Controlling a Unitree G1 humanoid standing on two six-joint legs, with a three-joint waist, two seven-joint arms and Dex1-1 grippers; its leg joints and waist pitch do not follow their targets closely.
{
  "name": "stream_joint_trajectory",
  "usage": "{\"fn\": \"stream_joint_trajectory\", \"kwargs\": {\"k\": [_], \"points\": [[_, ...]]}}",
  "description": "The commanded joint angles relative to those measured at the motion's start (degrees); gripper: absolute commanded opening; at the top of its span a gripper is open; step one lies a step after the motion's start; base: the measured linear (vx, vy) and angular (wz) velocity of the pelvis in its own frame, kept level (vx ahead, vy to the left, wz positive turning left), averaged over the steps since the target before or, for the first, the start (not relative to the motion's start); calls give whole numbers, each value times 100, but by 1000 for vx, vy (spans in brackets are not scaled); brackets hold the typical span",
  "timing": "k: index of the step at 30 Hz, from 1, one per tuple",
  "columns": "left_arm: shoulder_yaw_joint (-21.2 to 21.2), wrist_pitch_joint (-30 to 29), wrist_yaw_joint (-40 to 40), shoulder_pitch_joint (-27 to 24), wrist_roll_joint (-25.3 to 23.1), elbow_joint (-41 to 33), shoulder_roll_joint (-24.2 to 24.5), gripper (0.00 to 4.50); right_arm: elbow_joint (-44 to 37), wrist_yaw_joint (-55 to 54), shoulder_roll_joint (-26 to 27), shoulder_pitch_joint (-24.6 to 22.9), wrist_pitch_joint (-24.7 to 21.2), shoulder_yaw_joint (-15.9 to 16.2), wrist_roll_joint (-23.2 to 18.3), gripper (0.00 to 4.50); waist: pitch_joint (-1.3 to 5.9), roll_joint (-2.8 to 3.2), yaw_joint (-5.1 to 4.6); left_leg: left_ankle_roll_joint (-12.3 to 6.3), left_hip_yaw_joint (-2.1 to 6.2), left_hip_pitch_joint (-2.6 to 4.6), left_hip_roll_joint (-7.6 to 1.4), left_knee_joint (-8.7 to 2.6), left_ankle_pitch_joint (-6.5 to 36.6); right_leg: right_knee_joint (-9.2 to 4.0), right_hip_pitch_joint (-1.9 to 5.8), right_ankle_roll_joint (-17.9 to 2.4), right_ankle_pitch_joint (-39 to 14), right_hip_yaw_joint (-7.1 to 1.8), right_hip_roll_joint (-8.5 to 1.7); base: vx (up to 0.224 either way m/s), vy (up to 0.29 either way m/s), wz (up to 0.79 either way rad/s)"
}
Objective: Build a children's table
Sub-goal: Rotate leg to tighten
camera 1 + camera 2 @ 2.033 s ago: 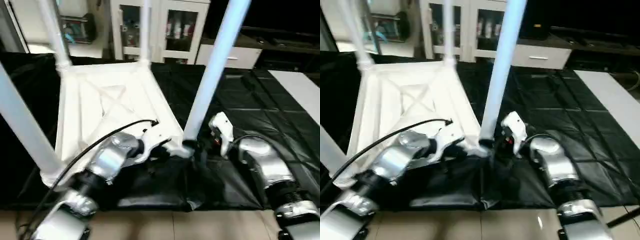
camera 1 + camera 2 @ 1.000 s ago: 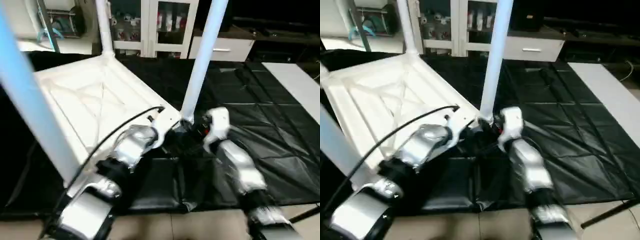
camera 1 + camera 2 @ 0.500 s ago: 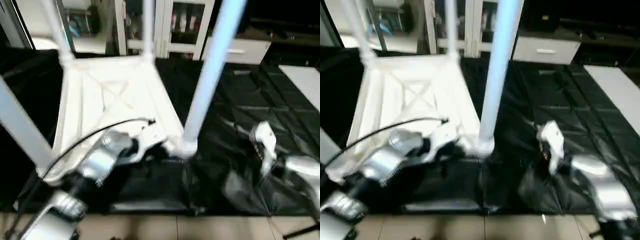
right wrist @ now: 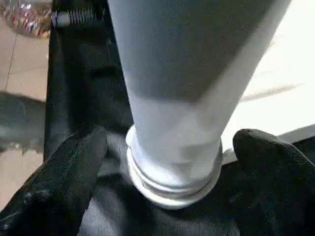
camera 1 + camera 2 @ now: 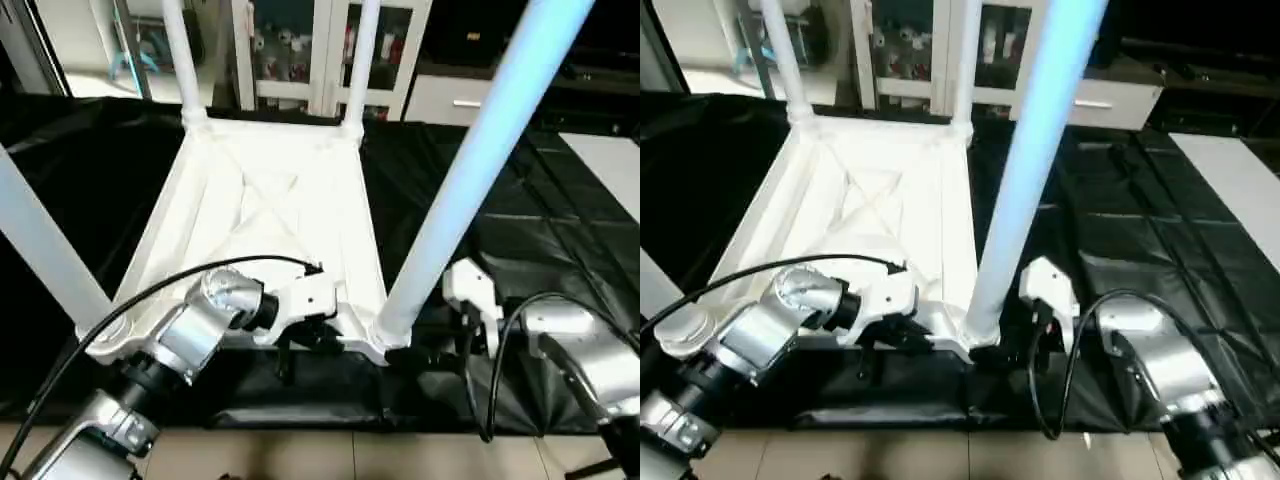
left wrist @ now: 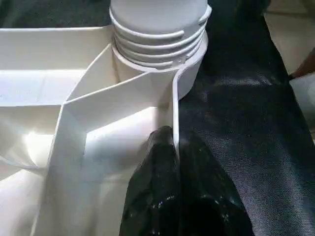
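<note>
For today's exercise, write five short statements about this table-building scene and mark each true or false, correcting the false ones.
1. The tabletop lies underside up. True.
2. Only two legs stand in their sockets. False: four legs rise from the corners, among them the near right leg.
3. The left gripper is shut on the tabletop's edge wall. True.
4. The right gripper squeezes the near right leg. False: its fingers stand apart on either side of it.
5. The table sits on a white cloth. False: a black sheet.
</note>
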State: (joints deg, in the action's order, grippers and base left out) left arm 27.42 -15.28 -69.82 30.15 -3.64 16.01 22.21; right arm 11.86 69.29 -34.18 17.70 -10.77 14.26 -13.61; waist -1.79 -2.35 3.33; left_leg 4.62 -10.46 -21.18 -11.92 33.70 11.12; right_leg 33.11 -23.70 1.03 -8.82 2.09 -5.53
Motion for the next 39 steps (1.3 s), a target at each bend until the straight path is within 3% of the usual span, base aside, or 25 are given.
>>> {"fn": "stream_joint_trajectory", "kwargs": {"k": [1,13,18,25,29,32,36,38,39], "points": [[272,-52,-118,-60,-79,41,12,0,149,109,-16,107,171,48,125,429,285,-39,-41,-296,-26,59,-119,-428,1219,-276,238,-1275,-1124,-122,-163,0,0,0],[293,-76,-133,-64,-124,37,34,0,913,262,240,505,623,185,308,331,310,-33,-50,-410,-38,75,-115,-391,1049,-227,258,-1473,-837,-114,-153,0,0,0],[299,-89,-138,-51,-123,46,39,0,1089,342,318,546,747,174,333,286,309,-36,-51,-396,-35,75,-116,-392,1104,-233,261,-1452,-925,-115,-153,0,0,0],[315,-90,-161,-43,-143,65,59,0,1169,387,354,518,826,190,324,274,315,-24,-58,-363,-31,82,-115,-393,1174,-232,264,-1458,-934,-112,-147,0,0,0],[110,-323,344,42,-148,279,-218,0,1447,-609,797,537,505,-140,325,272,303,-27,-87,-337,-40,66,-101,-396,1199,-236,254,-1458,-971,-120,-140,0,0,0],[-97,-446,925,167,-193,564,-511,0,1534,-1091,1028,491,343,-211,368,272,271,-54,-165,-34,16,64,-82,-441,1879,-353,241,-1101,-2107,-89,-154,0,0,0],[-630,-945,2404,567,-232,1259,-1260,0,1949,-2863,1923,614,-18,-569,434,272,253,-52,-274,137,67,59,-42,-442,2262,-442,170,-785,-2872,-52,-152,-38,1,-4],[-758,-966,2944,723,-315,1523,-1461,0,2203,-3640,2228,745,34,-689,602,272,270,-49,-325,177,104,27,-26,-448,2227,-458,203,-683,-3024,-29,-173,-26,3,-7],[-909,-883,3518,881,-369,1777,-1665,0,2463,-4274,2490,892,156,-753,786,272,274,-30,-392,191,140,-32,-21,-469,2201,-473,230,-597,-3035,8,-167,0,0,0]]}}
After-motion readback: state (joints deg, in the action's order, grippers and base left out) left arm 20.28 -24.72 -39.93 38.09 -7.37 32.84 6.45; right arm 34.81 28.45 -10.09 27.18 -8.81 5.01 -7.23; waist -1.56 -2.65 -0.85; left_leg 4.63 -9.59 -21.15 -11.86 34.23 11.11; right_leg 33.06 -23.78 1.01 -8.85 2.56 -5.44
